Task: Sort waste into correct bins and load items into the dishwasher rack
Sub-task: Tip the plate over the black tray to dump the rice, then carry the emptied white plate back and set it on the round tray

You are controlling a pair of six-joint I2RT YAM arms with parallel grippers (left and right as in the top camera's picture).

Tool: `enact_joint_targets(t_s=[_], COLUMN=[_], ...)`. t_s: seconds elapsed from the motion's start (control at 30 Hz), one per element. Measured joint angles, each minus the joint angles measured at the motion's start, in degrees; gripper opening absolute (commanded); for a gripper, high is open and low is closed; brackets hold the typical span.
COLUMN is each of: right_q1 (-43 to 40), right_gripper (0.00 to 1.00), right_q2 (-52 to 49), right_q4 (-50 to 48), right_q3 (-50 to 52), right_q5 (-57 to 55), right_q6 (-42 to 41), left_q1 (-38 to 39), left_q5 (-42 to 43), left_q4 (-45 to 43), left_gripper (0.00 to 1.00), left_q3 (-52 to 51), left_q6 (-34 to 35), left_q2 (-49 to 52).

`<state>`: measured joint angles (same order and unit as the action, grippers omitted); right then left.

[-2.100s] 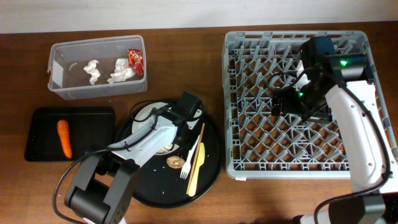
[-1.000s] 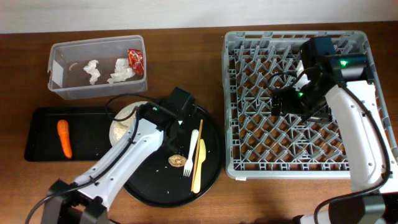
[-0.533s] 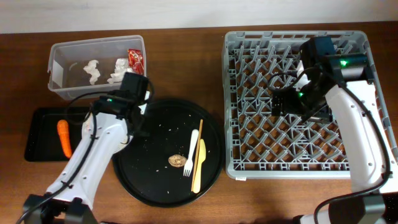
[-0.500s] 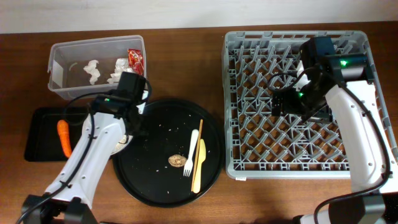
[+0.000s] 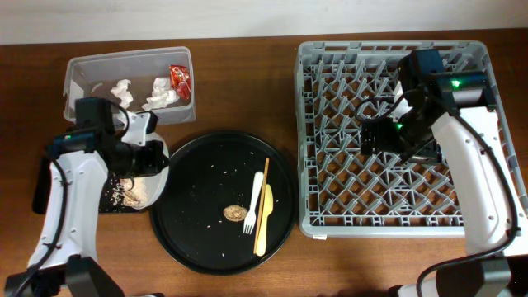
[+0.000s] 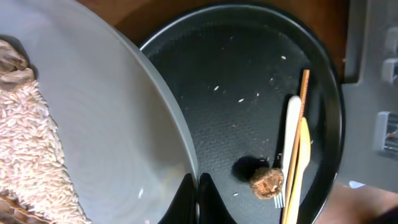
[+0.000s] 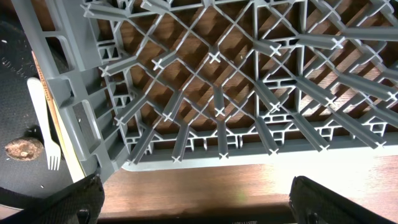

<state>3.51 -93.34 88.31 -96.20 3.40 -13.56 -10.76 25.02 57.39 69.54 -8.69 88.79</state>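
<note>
My left gripper [image 5: 148, 155] is shut on the rim of the white plate [image 5: 153, 186] and holds it tilted over the shallow black tray [image 5: 41, 188]. Whitish rice [image 5: 124, 196] lies at the plate's low edge and on the tray. In the left wrist view the fingertips [image 6: 198, 200] pinch the plate [image 6: 112, 124], with rice [image 6: 28, 143] still on it. The carrot is hidden under my arm. My right gripper [image 5: 381, 136] is open and empty above the grey rack [image 5: 330, 219]; its gripper [image 7: 198, 205] frames the rack's grid [image 7: 217, 93].
The clear tub [image 5: 78, 70] at the back left holds napkins [image 5: 124, 89] and a red wrapper [image 5: 178, 77]. The round black tray [image 5: 206, 239] holds a white fork [image 5: 255, 196], a yellow flat utensil [image 5: 263, 221], a brown food piece [image 5: 234, 213] and stray grains.
My left arm swung left, carrying the plate off the round tray to over the black rectangular tray, and tilted it; rice now lies on that tray. The right arm has not moved.
</note>
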Motion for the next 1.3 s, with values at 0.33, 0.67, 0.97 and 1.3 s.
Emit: enact_joint_targets(t_s=[0.33,0.67,0.97,1.3], right_q1=[0.00,0.00,0.00,0.00], right_gripper=[0.99,0.99,0.99,0.99], right_q2=[0.02,0.00,0.02,0.00], right_q4=[0.63,0.63,1.11,1.70], right_q3=[0.00,0.00,0.00,0.00], right_q5=[0.00,0.00,0.00,-0.02], right_q6=[0.02,0.02,0.04,0.02], left_q1=[-6.05,-6.69,-10.82,-11.47], left_q5=[8.68,10.99,14.14,15.72], left_q4=[-2.36,-0.81,1.46,0.44], left_gripper=[0.00,0.00,0.00,0.00], left_q3=[0.02,0.13,0.24,0.35], left_q6=[-1.44,-1.44,-2.69,-3.80], left_q2=[-0.87,-3.93,-3.96,-5.33])
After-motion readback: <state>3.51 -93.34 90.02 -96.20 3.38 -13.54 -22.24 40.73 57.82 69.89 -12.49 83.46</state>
